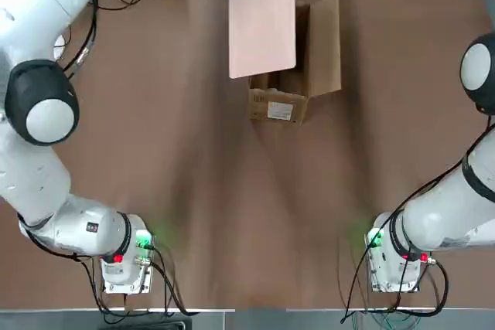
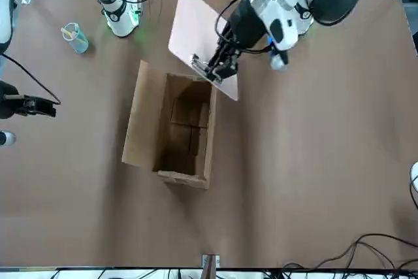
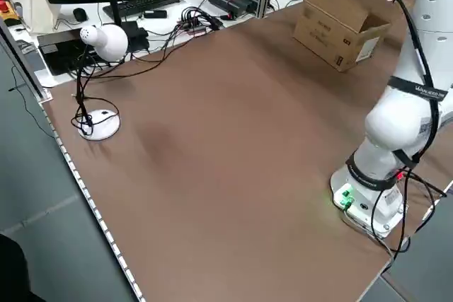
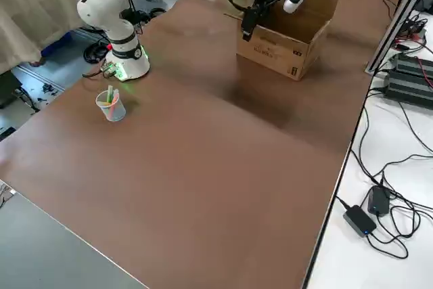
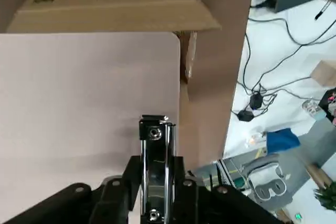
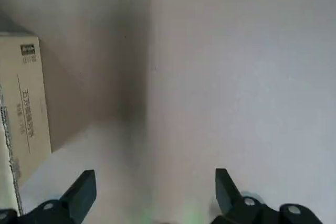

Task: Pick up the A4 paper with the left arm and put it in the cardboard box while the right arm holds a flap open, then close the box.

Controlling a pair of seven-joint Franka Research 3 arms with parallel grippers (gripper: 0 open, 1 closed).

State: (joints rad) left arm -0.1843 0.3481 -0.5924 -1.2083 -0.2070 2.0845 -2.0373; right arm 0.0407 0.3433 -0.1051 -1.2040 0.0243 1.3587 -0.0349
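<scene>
The A4 paper [image 2: 196, 31], a pinkish-beige sheet, hangs tilted in the air over the near-left rim of the cardboard box [image 2: 173, 129]. My left gripper [image 2: 210, 68] is shut on the metal clip [image 5: 155, 140] at the sheet's short edge. From overhead the sheet [image 1: 261, 17] covers part of the box [image 1: 305, 75], whose top is open with one long flap [image 1: 325, 36] standing up on my right side. My right gripper [image 6: 152, 182] is open and holds nothing. It hovers high over the table, well off to the box's right, with the box's side [image 6: 23, 103] showing beside it.
A clear cup with sticks [image 4: 110, 105] stands near the right arm's base [image 4: 125, 62]. Cables and power bricks [image 4: 369, 201] lie past the table's far edge. A white lamp on a round foot [image 3: 99, 40] stands on the table's left side.
</scene>
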